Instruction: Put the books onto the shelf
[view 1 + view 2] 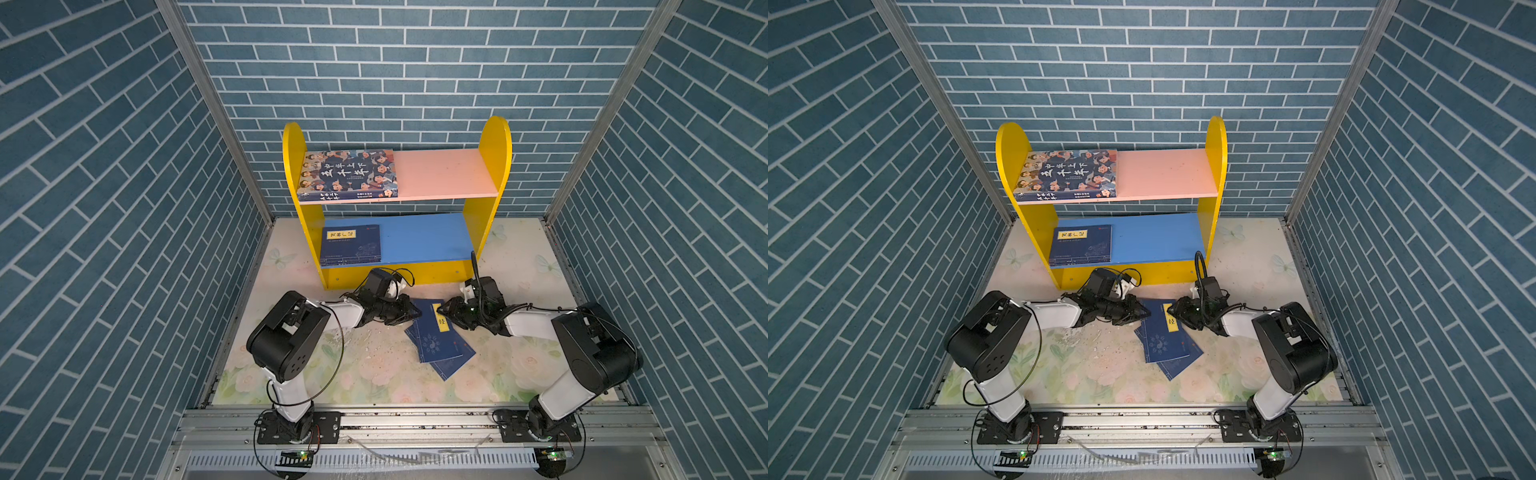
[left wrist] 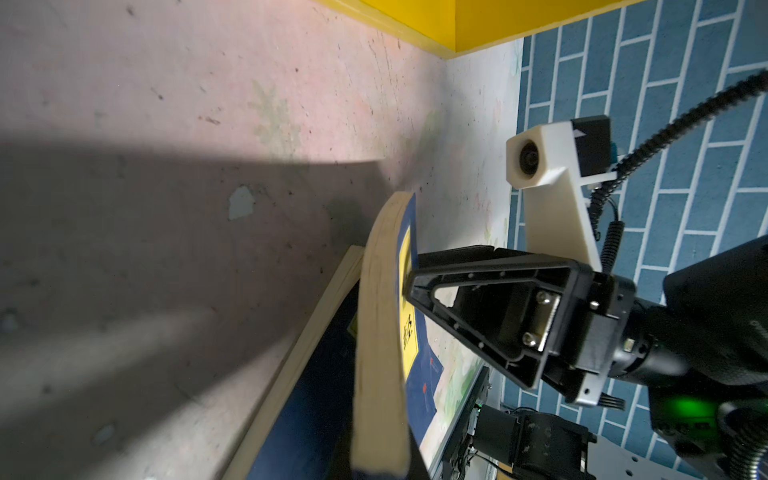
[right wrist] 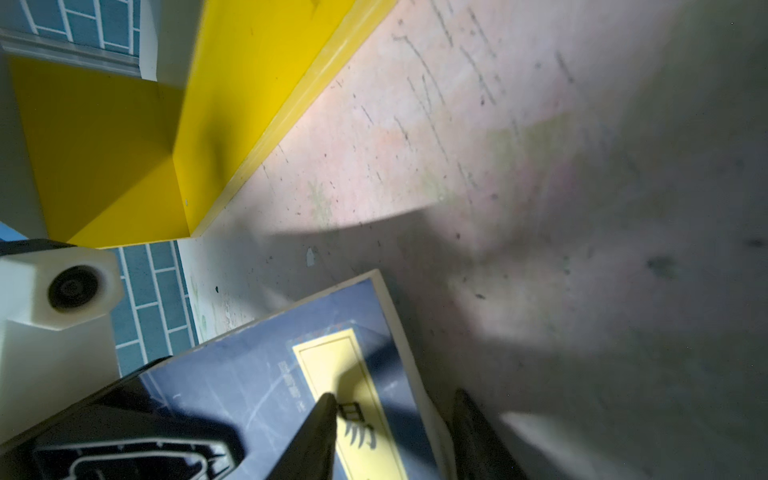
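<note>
The top thin book (image 1: pixel 434 336) mostly covers the lower books (image 1: pixel 455 365) (number unclear).

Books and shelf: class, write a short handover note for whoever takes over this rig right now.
Left tool: shut on the edge of the top navy book.
Right tool: open, astride that book's label side.
Done: on the shelf, thick book on pink board, a thin navy book on blue board.
Left: the held book and the pile under it on the table.
</note>
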`<move>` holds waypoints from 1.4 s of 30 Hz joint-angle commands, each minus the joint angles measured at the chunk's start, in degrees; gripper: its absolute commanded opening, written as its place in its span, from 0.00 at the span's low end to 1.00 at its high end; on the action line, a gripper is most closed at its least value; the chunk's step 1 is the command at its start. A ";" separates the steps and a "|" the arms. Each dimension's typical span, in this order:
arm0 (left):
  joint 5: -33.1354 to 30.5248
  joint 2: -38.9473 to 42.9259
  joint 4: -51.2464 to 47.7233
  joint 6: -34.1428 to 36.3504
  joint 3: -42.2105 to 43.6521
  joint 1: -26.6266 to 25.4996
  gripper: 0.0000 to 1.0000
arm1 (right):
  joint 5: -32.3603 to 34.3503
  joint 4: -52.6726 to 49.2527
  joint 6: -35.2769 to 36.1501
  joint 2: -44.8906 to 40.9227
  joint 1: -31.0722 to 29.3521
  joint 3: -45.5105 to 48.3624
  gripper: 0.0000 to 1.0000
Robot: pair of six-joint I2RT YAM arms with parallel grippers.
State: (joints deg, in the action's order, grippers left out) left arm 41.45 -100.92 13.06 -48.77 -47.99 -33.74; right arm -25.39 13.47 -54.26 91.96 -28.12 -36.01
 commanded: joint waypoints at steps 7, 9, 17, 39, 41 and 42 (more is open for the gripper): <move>1.20 12.44 -10.46 5.12 -0.27 -0.39 0.03 | 7.97 -15.21 -0.65 -18.40 1.15 0.05 0.58; 1.74 14.51 -14.33 6.90 -1.68 -0.37 0.02 | 9.37 -19.19 -0.81 -23.94 1.26 -0.02 0.59; 4.61 23.34 -23.96 9.66 -5.36 -0.30 0.02 | 10.21 -32.28 -5.15 -45.74 1.41 0.39 0.61; 0.61 31.53 -12.64 -7.38 -10.91 11.88 0.03 | 5.30 -8.82 -20.85 -51.74 -3.62 0.72 0.74; 0.39 31.87 -11.06 -9.70 -10.56 13.30 0.03 | 6.66 -6.44 -20.98 -49.82 -5.72 0.78 0.74; 0.31 32.06 -10.53 -10.32 -10.55 14.20 0.03 | 7.24 -5.03 -20.90 -48.71 -6.82 0.60 0.74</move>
State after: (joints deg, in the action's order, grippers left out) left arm 42.28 -70.76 -3.68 -54.33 -58.87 -21.39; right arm -20.12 1.61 -72.90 41.60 -32.93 -35.62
